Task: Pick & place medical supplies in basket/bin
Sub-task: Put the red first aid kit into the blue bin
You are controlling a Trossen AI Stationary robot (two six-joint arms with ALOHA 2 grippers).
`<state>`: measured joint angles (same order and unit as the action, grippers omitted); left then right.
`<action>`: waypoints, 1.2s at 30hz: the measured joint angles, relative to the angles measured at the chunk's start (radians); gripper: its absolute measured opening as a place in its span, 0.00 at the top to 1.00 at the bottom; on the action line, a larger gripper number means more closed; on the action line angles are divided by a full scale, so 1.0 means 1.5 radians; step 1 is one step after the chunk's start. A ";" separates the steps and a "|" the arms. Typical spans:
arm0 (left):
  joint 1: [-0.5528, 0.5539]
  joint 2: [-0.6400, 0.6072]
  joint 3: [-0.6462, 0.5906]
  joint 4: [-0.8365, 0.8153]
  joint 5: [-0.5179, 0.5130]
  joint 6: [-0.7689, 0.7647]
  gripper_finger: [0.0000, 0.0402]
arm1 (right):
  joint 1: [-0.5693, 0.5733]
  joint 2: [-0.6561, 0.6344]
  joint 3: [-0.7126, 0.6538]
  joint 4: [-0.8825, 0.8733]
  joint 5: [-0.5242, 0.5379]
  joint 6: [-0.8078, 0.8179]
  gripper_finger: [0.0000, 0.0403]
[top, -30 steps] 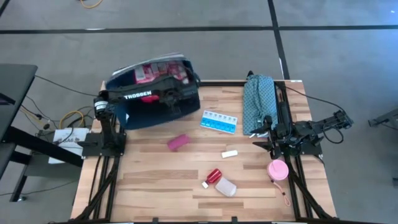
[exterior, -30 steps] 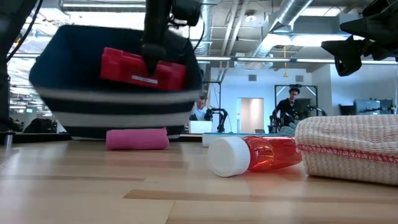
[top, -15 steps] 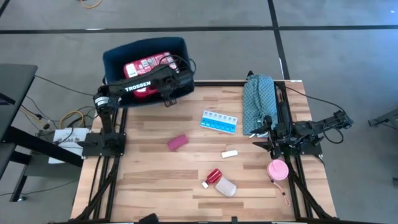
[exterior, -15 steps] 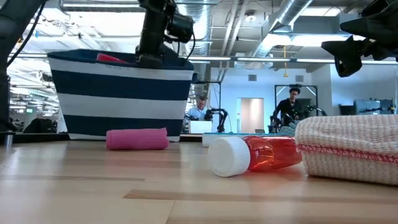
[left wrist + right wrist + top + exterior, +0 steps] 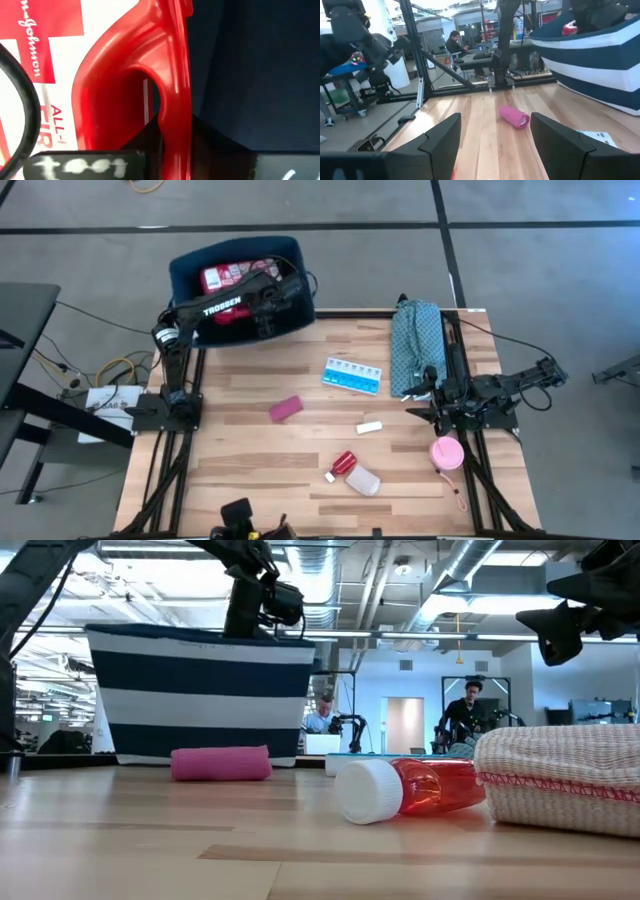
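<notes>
Wooden table (image 5: 240, 450) carries bin (image 5: 290, 320), supplies, cloth bundle (image 5: 413, 345).

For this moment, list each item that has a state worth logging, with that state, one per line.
bin: upright at the table's far left corner, holding the case.
first-aid case: inside the bin, its red handle clamped.
left gripper: in the bin, shut on the case handle.
right gripper: open, idle at the right edge.
bottle: lying on its side.
pill organizer: flat on the table, lids closed.
magenta block: lying on the table.
pink disc: flat by the right arm.
</notes>
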<state>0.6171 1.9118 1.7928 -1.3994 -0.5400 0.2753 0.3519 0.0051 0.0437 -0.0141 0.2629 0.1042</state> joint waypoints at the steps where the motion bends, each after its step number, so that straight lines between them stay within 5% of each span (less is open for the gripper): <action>1: 0.005 0.000 0.003 0.003 0.001 0.002 0.90 | 0.000 0.000 0.000 -0.002 0.000 -0.002 0.42; 13: 0.047 0.003 -0.010 0.084 0.083 0.041 0.90 | 0.000 0.000 0.000 -0.006 0.000 -0.004 0.42; 21: 0.047 0.004 -0.056 0.074 0.236 0.076 0.88 | 0.000 0.000 0.000 -0.006 0.000 -0.004 0.42; 27: 0.049 0.004 -0.089 0.072 0.251 0.103 0.90 | 0.000 0.000 0.000 -0.006 0.000 -0.004 0.42; 36: 0.025 0.004 -0.098 0.012 0.403 0.084 0.90 | 0.000 0.000 0.000 -0.006 0.000 -0.004 0.42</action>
<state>0.6540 1.9175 1.6463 -1.3808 0.0645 0.4009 0.3519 0.0055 0.0437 -0.0236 0.2630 0.0978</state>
